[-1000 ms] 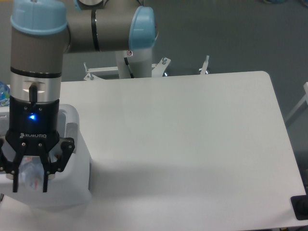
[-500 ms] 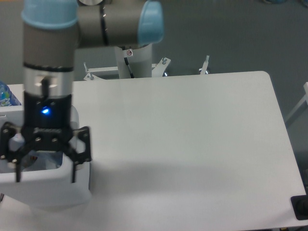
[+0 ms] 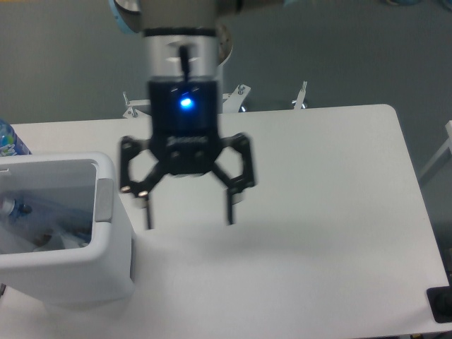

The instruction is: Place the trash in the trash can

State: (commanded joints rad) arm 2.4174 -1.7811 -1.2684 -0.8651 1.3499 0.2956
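The trash can (image 3: 106, 247) is a white bin with a thick rim and a grey tab, standing at the table's left front. Inside it lies trash (image 3: 53, 229): crumpled translucent wrapper and clear plastic, partly hidden by the rim. My gripper (image 3: 188, 212) hangs above the table to the right of the bin, its fingers spread wide open with nothing between them. It looks slightly blurred.
A blue-labelled bottle (image 3: 8, 141) stands at the far left edge behind the bin. The white table (image 3: 318, 212) stretches to the right. A dark object (image 3: 441, 304) sits off the table's front right corner.
My gripper was over the bin's opening, opened there, then rose and swung right to above the table. The trash it hovered over now lies in the bin.
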